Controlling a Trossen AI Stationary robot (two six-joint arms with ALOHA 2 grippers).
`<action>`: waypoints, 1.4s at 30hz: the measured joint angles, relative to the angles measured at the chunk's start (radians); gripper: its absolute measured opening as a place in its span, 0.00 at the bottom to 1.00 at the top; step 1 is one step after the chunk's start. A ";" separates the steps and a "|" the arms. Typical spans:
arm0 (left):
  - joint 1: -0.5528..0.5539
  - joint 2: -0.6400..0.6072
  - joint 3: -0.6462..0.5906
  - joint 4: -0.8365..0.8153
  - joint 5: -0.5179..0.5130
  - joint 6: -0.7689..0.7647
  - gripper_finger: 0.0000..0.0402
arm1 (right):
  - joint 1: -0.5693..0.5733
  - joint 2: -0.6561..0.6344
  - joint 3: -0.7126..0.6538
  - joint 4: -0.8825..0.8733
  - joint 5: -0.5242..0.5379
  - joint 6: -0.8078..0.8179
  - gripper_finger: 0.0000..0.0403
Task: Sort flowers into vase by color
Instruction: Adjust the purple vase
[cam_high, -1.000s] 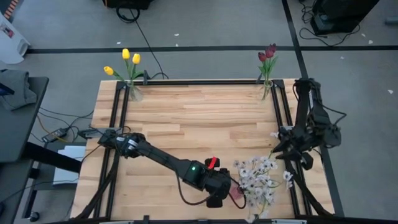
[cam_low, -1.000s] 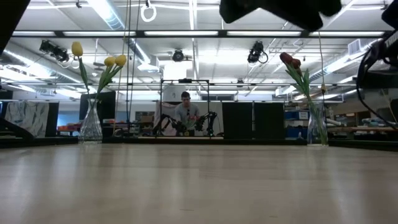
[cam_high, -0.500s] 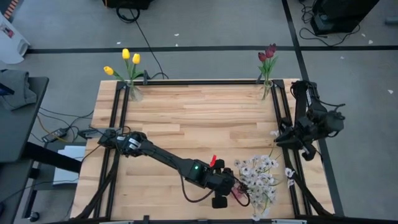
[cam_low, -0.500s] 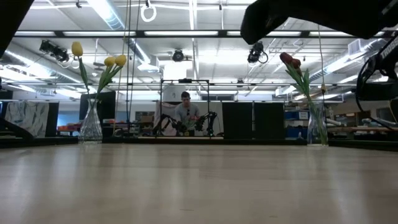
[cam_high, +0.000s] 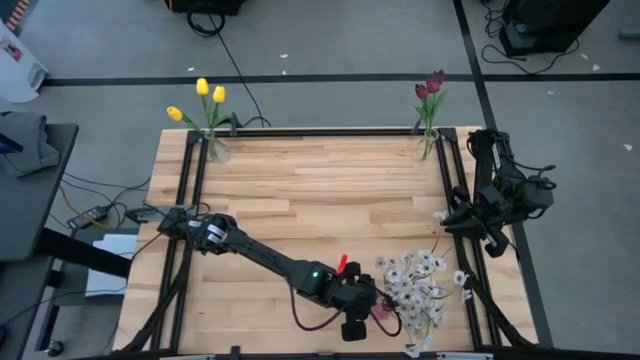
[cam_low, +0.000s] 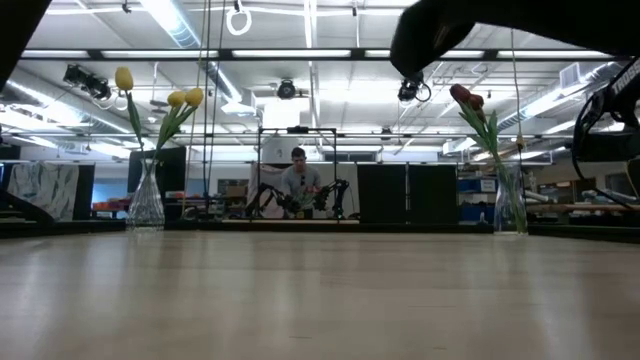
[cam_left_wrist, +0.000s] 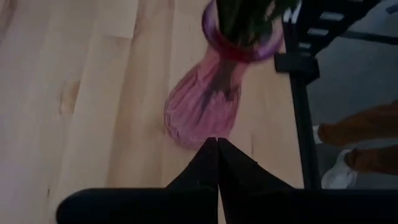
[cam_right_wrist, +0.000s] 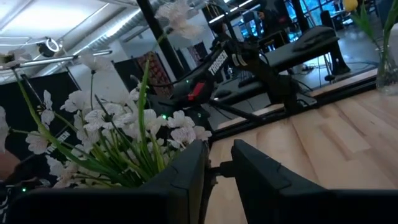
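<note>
A wooden table sits in a black frame on grey floor. A white device stands nearby, and 1 person sits far behind.

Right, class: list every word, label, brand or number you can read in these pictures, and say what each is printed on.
"TROSSEN": white letters on the left arm, seen from the right wrist camera beyond the whitish blossoms.
No other text can be read in the high, low or left wrist views.

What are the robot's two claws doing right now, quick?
Left gripper: shut, holding nothing, right next to the pink vase.
Right gripper: fingers slightly apart, nothing visibly between them, near the white flowers.
</note>
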 joint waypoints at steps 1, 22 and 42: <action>0.000 0.004 0.000 0.016 -0.005 -0.001 0.01 | 0.000 0.000 0.000 0.000 0.000 0.000 0.24; -0.046 0.070 0.000 0.038 -0.036 -0.052 0.01 | 0.000 0.013 0.000 -0.178 -0.030 0.216 0.24; -0.045 0.069 0.000 -0.061 -0.058 0.133 0.01 | -0.100 0.496 0.000 -0.493 -0.306 0.964 0.24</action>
